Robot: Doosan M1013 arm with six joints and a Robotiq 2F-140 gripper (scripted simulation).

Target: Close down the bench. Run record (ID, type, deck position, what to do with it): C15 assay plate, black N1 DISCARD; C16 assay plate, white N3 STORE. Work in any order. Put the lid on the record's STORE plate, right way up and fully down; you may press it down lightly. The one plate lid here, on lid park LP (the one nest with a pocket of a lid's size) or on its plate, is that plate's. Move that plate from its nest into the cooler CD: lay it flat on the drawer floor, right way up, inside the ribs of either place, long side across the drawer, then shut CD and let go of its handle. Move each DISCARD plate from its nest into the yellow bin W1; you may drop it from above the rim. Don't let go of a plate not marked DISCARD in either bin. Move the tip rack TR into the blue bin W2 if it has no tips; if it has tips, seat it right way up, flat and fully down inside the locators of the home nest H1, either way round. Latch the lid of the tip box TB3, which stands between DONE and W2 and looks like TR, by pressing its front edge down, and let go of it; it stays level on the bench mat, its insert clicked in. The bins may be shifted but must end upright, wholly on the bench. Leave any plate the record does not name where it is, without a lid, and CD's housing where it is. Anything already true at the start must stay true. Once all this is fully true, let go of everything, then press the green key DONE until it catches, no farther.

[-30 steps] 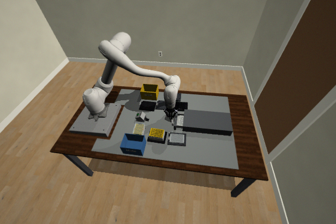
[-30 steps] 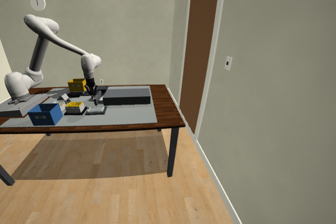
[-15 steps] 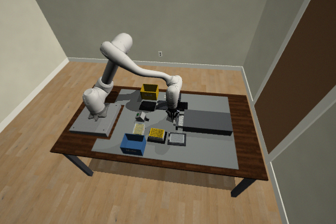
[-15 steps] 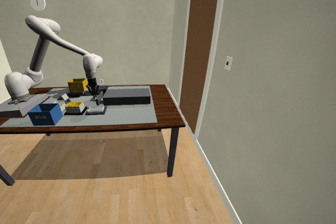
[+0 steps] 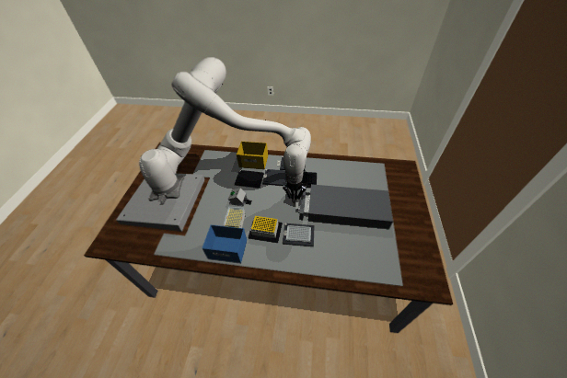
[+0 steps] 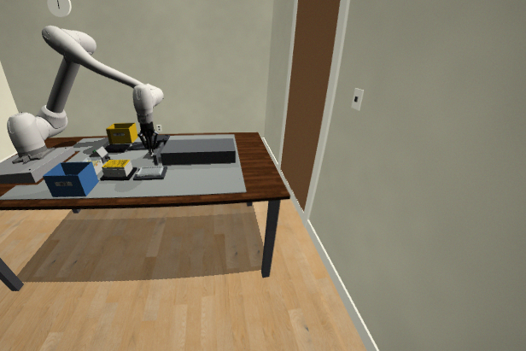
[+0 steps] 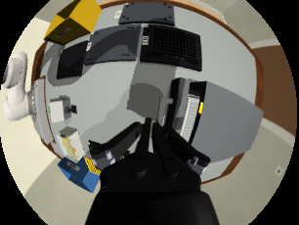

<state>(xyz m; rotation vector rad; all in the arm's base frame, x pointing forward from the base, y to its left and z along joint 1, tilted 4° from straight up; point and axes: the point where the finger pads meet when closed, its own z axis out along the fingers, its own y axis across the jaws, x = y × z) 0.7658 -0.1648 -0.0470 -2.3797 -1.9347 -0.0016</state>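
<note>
My gripper [image 5: 295, 198] is shut and empty, fingers pointing down, just left of the front of the grey cooler CD [image 5: 351, 206]. It also shows in the wrist view [image 7: 152, 125]. CD's drawer [image 7: 182, 113] stands out by a narrow gap, and a strip of a white plate [image 7: 192, 116] shows inside. I cannot tell whether the fingers touch the drawer front. A black plate with wells [image 7: 170, 44] lies in a nest behind the gripper. The yellow bin W1 [image 5: 252, 154] stands at the back. The yellow-topped tip rack [image 5: 264, 225] sits in a dark nest near the front.
The blue bin W2 [image 5: 225, 243] stands at the front left, with the tip box TB3 [image 5: 234, 217] behind it and the DONE key block [image 5: 237, 197] farther back. A pale plate [image 5: 298, 234] sits in a nest right of the tip rack. Dark nests [image 5: 248, 178] lie before W1.
</note>
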